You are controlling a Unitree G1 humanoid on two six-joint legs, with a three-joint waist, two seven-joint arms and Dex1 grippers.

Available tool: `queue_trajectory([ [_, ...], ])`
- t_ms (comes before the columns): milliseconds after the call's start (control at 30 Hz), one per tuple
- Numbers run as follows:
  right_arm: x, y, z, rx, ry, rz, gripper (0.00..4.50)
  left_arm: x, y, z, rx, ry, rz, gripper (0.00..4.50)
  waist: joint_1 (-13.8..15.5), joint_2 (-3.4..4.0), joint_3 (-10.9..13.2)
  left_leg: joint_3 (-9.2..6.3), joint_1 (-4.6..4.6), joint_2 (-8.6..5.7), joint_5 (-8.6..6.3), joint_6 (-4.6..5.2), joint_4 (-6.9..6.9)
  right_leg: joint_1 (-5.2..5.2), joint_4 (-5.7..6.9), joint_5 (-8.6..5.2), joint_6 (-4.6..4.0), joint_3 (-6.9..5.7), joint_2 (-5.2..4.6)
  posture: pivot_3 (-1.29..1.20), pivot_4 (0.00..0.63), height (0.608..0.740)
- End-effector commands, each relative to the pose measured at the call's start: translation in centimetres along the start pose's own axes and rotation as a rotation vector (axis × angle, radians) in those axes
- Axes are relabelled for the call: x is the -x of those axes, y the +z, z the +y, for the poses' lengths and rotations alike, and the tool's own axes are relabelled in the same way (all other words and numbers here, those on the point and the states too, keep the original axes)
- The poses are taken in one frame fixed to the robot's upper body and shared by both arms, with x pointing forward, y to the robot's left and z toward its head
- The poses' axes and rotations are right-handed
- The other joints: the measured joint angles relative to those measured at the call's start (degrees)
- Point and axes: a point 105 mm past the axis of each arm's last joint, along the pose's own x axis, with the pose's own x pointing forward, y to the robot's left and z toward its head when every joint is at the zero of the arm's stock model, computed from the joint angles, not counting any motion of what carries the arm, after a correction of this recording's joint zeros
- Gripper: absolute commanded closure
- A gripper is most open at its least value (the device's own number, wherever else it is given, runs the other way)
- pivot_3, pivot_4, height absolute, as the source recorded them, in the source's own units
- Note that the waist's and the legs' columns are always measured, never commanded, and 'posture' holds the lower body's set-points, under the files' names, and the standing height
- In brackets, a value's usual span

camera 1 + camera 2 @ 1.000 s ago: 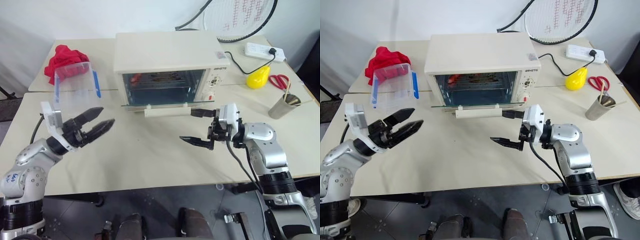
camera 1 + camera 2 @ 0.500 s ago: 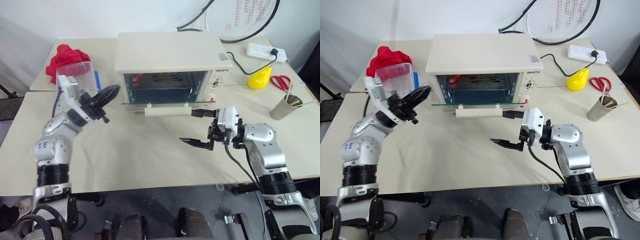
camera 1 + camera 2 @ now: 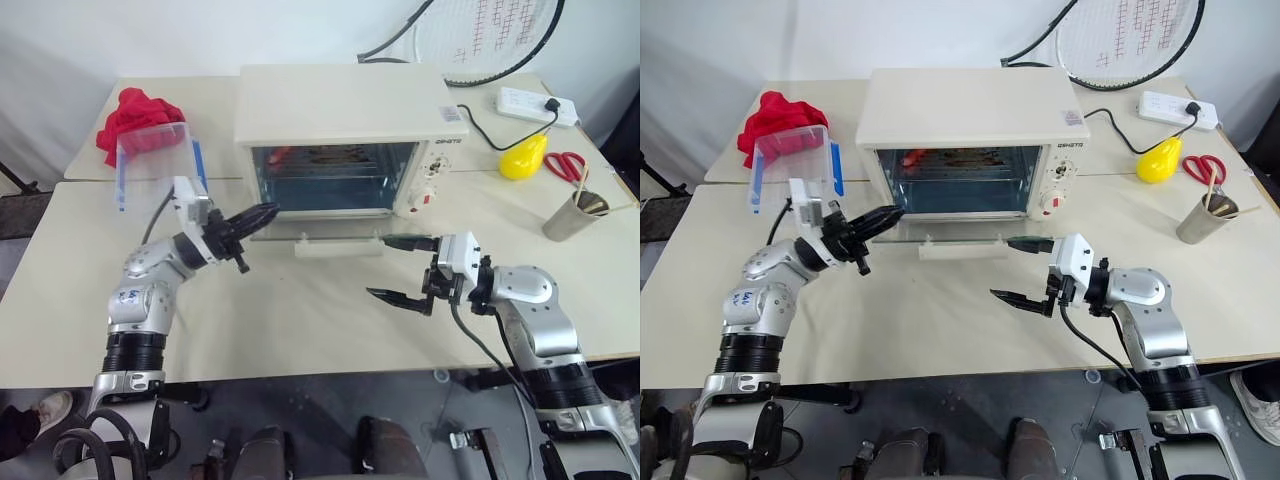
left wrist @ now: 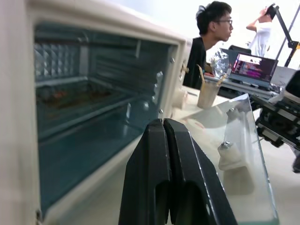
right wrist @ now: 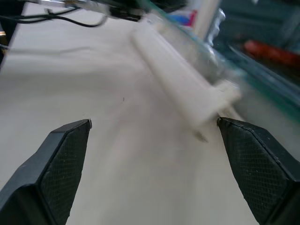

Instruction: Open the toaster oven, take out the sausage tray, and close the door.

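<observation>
Nearest me, the right end effector [image 3: 399, 269] hangs over the desk [image 3: 300, 320], fingers spread wide and empty. The left end effector [image 3: 262, 213], pinched shut, sits at the corner of the glass door [image 3: 320, 228], folded partway down with its cream bar handle [image 3: 338, 245]. Behind, the cream-white toaster oven [image 3: 345, 135] stands open, the sausage tray [image 3: 320, 158] dim inside.

cream table [image 3: 300, 320], toaster oven [image 3: 345, 110], clear box [image 3: 152, 160]
</observation>
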Motion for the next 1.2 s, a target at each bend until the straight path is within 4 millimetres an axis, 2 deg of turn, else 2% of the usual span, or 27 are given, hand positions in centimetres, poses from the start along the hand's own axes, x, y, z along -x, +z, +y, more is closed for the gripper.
queue_trajectory([
  [33,2.3,1.1,-0.5,0.037,-0.129,-0.002,0.00,-0.3,-0.7,-0.9,-0.016,-0.052,0.025,4.46,0.5,0.00,0.0,0.01,0.00,0.00,0.00,0.00,0.00,0.00,0.00,0.00,0.00,0.01,0.00,0.00,0.150,0.740],
  [100,4.8,0.2,0.2,-0.007,-0.229,0.053,0.00,-0.3,-1.4,-1.2,-0.004,-0.054,0.035,4.46,1.3,0.00,0.0,-0.06,0.00,0.00,0.00,0.00,-0.01,0.01,0.00,0.00,0.00,-0.03,0.00,0.00,0.150,0.740],
  [233,7.8,-0.4,0.6,-0.032,-0.353,0.136,0.00,-0.4,-2.7,-1.6,-0.001,-0.062,0.063,4.46,2.0,-0.03,0.0,0.05,-0.02,-0.03,-0.03,0.04,0.02,0.03,-0.11,0.01,0.02,0.03,0.00,0.00,0.150,0.740],
  [367,9.7,0.1,0.0,0.000,-0.422,0.180,0.00,-0.3,-3.7,-2.2,-0.015,-0.091,0.112,4.46,1.8,-0.03,0.0,0.07,0.09,0.01,0.02,0.03,0.13,0.08,0.05,0.02,0.02,0.11,0.00,0.00,0.150,0.740],
  [467,9.7,1.6,-0.9,0.050,-0.442,0.168,0.00,-0.3,-4.4,-2.3,-0.026,-0.088,0.128,4.46,1.8,-0.02,0.0,0.07,0.11,0.03,0.01,0.03,0.11,0.07,0.06,0.02,0.01,0.11,0.01,0.00,0.150,0.740],
  [567,7.9,3.3,-1.8,0.125,-0.414,0.147,0.00,-0.1,-5.2,-2.6,-0.034,-0.087,0.143,4.46,1.6,-0.02,0.0,0.06,0.09,0.02,0.01,0.04,0.09,0.05,0.01,0.02,0.01,0.12,0.01,0.00,0.150,0.740],
  [700,4.7,3.9,-3.9,0.138,-0.491,0.195,0.00,0.2,-6.6,-3.2,-0.046,-0.090,0.183,4.46,1.1,-0.02,0.0,0.00,0.09,0.05,0.01,0.04,0.09,0.04,0.05,0.02,0.01,0.10,0.01,0.00,0.150,0.740],
  [867,0.0,5.4,-2.9,0.192,-0.343,0.097,0.00,0.4,-6.7,-3.3,-0.055,-0.055,0.167,4.46,1.7,-0.03,0.0,0.02,0.00,0.02,0.00,0.05,0.09,0.03,-0.02,0.01,0.00,0.02,0.00,0.00,0.150,0.740],
  [1000,-3.2,5.4,-3.0,0.303,-0.280,0.100,0.00,1.1,-5.1,-3.2,-0.077,0.002,0.083,4.46,1.3,-0.03,0.0,0.02,0.00,0.03,0.00,0.05,0.10,0.03,0.01,0.01,0.00,0.02,0.00,0.00,0.150,0.740],
  [1033,-4.0,4.8,-3.9,0.354,-0.314,0.148,0.00,1.6,-4.3,-3.4,-0.077,0.013,0.050,4.46,1.1,-0.04,0.0,0.01,0.01,0.04,0.00,0.05,0.10,0.03,0.03,0.01,0.00,0.01,0.00,0.00,0.150,0.740],
  [1100,-5.9,3.5,-4.8,0.468,-0.308,0.227,0.00,2.7,-2.4,-3.7,-0.054,0.048,-0.017,4.08,0.2,-0.04,0.0,-0.01,0.00,0.06,0.00,0.05,0.10,0.02,0.04,0.01,0.00,0.01,-0.01,0.00,0.150,0.740],
  [1200,-7.9,3.2,-6.6,0.582,-0.379,0.267,0.00,4.1,-0.6,-4.0,-0.099,0.117,-0.036,3.32,-0.6,-0.04,0.0,-0.30,0.00,0.09,0.01,0.04,0.06,-0.03,0.06,0.01,0.00,0.03,-0.04,0.00,0.150,0.740],
])
